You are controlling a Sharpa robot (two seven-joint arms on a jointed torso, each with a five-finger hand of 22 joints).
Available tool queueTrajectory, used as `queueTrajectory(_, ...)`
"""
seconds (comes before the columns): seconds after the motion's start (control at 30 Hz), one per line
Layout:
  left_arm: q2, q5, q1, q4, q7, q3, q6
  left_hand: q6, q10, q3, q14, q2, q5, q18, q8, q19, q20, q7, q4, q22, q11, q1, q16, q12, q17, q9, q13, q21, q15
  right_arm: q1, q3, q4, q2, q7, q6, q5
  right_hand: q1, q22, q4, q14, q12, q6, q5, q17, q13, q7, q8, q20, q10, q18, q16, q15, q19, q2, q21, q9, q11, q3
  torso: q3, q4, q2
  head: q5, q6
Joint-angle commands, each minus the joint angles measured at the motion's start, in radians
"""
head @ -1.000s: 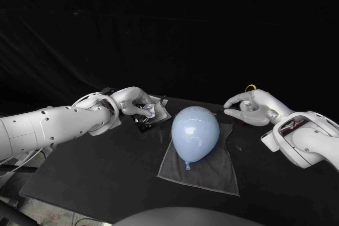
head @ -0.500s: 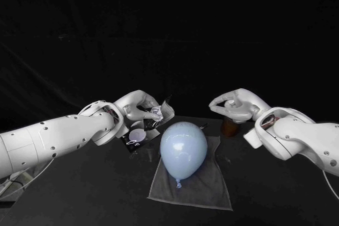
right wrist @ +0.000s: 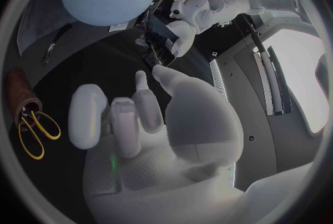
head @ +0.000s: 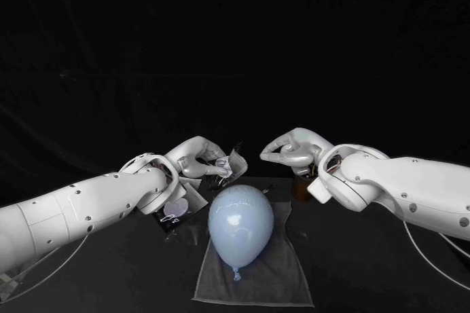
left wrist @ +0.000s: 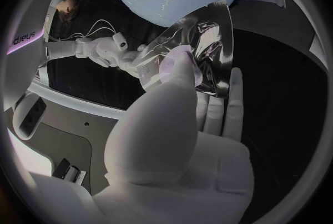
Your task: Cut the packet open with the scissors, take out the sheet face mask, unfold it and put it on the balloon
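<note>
- Black worktop, black drape behind, grey cloth [head: 259, 279] spread flat in the middle.
- Resting on that cloth, the pale blue balloon [head: 240, 221], knot toward the robot. Bedded there, probably, to stop any rolling; sits just below and between the two sets of fingers.
- Up off the worktop with the packet [head: 231, 165]! Gripped by the left hand [head: 199, 157], fingers [left wrist: 236, 101] clamped on the shiny foil, held just above the balloon's far end. Looks like offering an edge up for the cut.
- Over to the right hand [head: 290, 150]: fingers [right wrist: 86, 115] curled in, nothing seen inside them, hovering just across from the packet, near but not touching.
- Scissors [right wrist: 33, 124], yellow handles poking out of a brown holder [right wrist: 17, 93], down below and behind the right fingers. Not yet picked up, so judging the packet uncut and the cutting step not begun.
- Print on the foil too warped to read; no brand to call.
</note>
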Motion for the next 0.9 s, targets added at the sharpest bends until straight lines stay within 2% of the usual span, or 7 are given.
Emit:
queueTrajectory(0.03, 0.014, 0.006, 0.004, -0.013, 0.03, 0.002, 0.015, 0.001, -0.001, 0.005, 0.001, -0.001, 0.002, 0.001, -0.004, 0.003, 0.001, 0.007, 0.002, 0.002, 0.004, 0.007, -0.006, -0.004, 0.001, -0.001, 0.0, 0.007, 0.004, 0.012, 0.002, -0.008, 0.011, -0.067, 0.068, 0.011, -0.011, 0.009, 0.01, 0.098, 0.008, -0.004, -0.005, 0.217, 0.057, 0.007, -0.007, 0.0, 0.008, -0.006, 0.004, 0.007, 0.009, -0.001, 0.003, -0.001, 0.0, -0.001, -0.0009, 0.0, 0.0, -0.014, 0.008)
queueTrajectory(0.2, 0.029, 0.003, 0.005, -0.024, 0.033, 0.003, 0.016, 0.001, -0.001, 0.008, 0.0, 0.0, 0.002, 0.001, -0.006, 0.003, 0.001, 0.008, 0.001, 0.002, 0.004, 0.009, -0.007, -0.006, 0.001, -0.002, 0.0, 0.008, 0.004, 0.025, 0.003, -0.025, 0.038, -0.088, 0.087, 0.006, -0.024, 0.011, 0.024, 0.099, 0.016, -0.003, -0.006, 0.22, 0.066, 0.007, -0.009, 0.002, 0.011, -0.006, 0.005, 0.009, 0.01, -0.007, 0.004, -0.001, 0.001, -0.009, -0.0011, 0.0002, -0.001, -0.021, 0.011)
queueTrajectory(0.33, 0.036, 0.001, 0.005, -0.027, 0.033, 0.003, 0.019, 0.001, -0.001, 0.008, 0.0, 0.0, 0.002, 0.001, -0.006, 0.003, 0.001, 0.008, 0.001, 0.002, 0.004, 0.009, -0.007, -0.006, 0.001, -0.002, 0.0, 0.008, 0.004, 0.03, 0.003, -0.036, 0.058, -0.097, 0.095, -0.002, -0.031, 0.011, 0.032, 0.099, 0.02, -0.002, 0.002, 0.222, 0.07, 0.007, -0.01, 0.002, 0.013, -0.006, 0.006, 0.009, 0.01, -0.008, 0.004, -0.001, 0.001, -0.013, -0.0014, 0.0038, -0.001, -0.026, 0.012)
queueTrajectory(0.57, 0.042, 0.001, 0.006, -0.031, 0.032, 0.003, 0.023, 0.0, -0.001, 0.01, -0.001, -0.001, 0.002, 0.001, -0.007, 0.003, 0.0, 0.009, 0.001, 0.003, 0.005, 0.012, -0.008, -0.009, 0.002, -0.003, 0.0, 0.009, 0.005, 0.031, 0.003, -0.039, 0.072, -0.098, 0.106, -0.008, -0.036, 0.013, 0.038, 0.1, 0.031, 0.0, 0.011, 0.224, 0.081, 0.007, -0.01, 0.002, 0.019, -0.006, 0.007, 0.009, 0.011, -0.01, 0.005, -0.001, 0.001, -0.015, -0.0025, 0.0025, 0.0, -0.027, 0.011)
queueTrajectory(0.73, 0.045, 0.001, 0.006, -0.032, 0.032, 0.003, 0.026, 0.0, -0.002, 0.011, -0.002, 0.0, 0.002, 0.001, -0.008, 0.003, 0.0, 0.01, 0.001, 0.004, 0.005, 0.013, -0.009, -0.01, 0.002, -0.003, 0.0, 0.01, 0.005, 0.032, 0.003, -0.038, 0.076, -0.098, 0.111, -0.018, -0.037, 0.015, 0.04, 0.1, 0.035, 0.001, 0.015, 0.226, 0.085, 0.006, -0.01, 0.002, 0.022, -0.007, 0.007, 0.009, 0.013, -0.013, 0.006, 0.0, 0.0, -0.017, -0.0016, 0.0027, 0.0, -0.026, 0.007)
queueTrajectory(0.9, 0.046, 0.001, 0.007, -0.036, 0.03, 0.003, 0.028, 0.0, -0.002, 0.011, -0.002, 0.0, 0.002, 0.001, -0.008, 0.003, 0.0, 0.01, 0.001, 0.004, 0.005, 0.013, -0.009, -0.01, 0.002, -0.003, 0.0, 0.01, 0.005, 0.032, 0.003, -0.036, 0.074, -0.094, 0.106, -0.021, -0.038, 0.016, 0.045, 0.1, 0.038, 0.004, 0.041, 0.227, 0.089, 0.005, -0.009, 0.002, 0.022, -0.007, 0.008, 0.008, 0.013, -0.015, 0.006, 0.001, -0.001, -0.019, -0.0011, 0.0029, 0.0, -0.025, 0.004)
